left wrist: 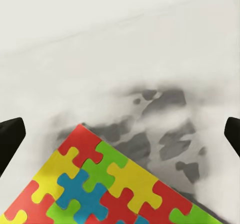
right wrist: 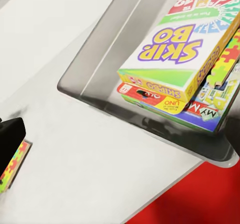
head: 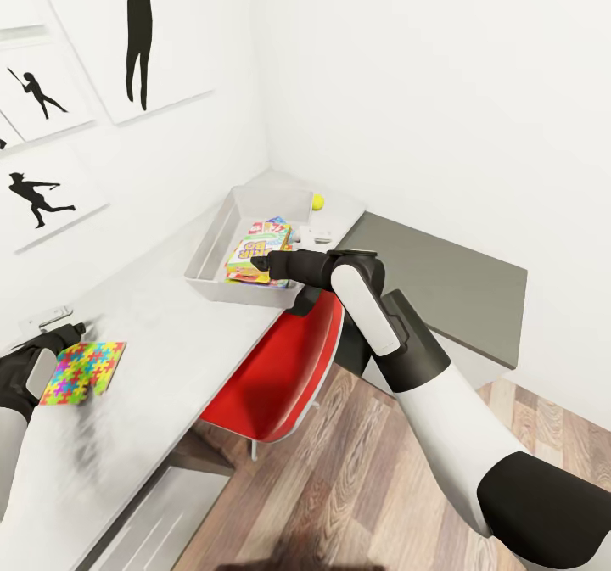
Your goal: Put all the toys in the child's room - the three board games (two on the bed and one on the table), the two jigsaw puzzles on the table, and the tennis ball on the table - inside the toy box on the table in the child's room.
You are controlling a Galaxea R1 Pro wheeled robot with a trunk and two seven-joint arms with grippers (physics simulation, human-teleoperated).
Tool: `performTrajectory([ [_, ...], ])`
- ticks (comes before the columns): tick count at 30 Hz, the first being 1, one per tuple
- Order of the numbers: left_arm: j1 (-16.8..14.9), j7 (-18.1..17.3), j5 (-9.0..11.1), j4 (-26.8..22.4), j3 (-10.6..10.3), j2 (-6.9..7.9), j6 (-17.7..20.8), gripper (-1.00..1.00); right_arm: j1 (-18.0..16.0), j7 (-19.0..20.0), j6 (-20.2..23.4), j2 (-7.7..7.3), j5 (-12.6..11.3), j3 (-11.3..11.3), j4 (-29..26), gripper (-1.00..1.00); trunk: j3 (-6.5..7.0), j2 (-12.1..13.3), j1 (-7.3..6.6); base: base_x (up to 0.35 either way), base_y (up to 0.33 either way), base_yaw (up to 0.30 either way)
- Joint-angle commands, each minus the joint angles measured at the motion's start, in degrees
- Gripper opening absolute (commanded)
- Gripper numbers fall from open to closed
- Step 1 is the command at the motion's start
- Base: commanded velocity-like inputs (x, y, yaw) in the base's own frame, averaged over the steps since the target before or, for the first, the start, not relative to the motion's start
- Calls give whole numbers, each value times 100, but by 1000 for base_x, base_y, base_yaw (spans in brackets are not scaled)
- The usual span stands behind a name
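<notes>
The grey toy box [head: 210,253] stands on the white table and holds stacked board games [head: 259,249], with a Skip-Bo box [right wrist: 175,49] on top and a jigsaw puzzle [right wrist: 227,59] beside it. My right gripper [head: 263,261] hovers open over the box's near rim [right wrist: 100,49], nothing between its fingers [right wrist: 10,139]. A second colourful jigsaw puzzle [head: 83,372] lies flat on the table at the near left. My left gripper [head: 64,342] hangs open just above that puzzle's corner [left wrist: 100,184], its fingers [left wrist: 10,139] wide apart. The yellow tennis ball [head: 318,201] rests on the table beyond the box.
A red chair [head: 288,359] is tucked under the table's edge below my right arm. A lower dark grey desk [head: 441,291] adjoins on the right. A small white object [head: 318,236] lies beside the box. Framed silhouettes [head: 38,193] hang on the left wall.
</notes>
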Motion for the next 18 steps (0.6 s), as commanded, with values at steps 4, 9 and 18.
performTrajectory([
  [4, -2, 17, 60, -10, -3, 1, 35, 100, -6, -60, 10, 0, -61, 4, -4, 100, -9, -10, 3, 5, 0, 0],
  [9, -2, 7, 60, -10, -12, 3, 46, 100, -6, -60, 10, 0, -63, 0, -4, 100, -9, -10, 3, 1, 0, 0],
  [18, -2, 34, 64, 13, -7, 23, 83, 100, -6, -59, 10, 0, -84, 4, -4, 100, -15, -10, 3, 0, 0, 0],
])
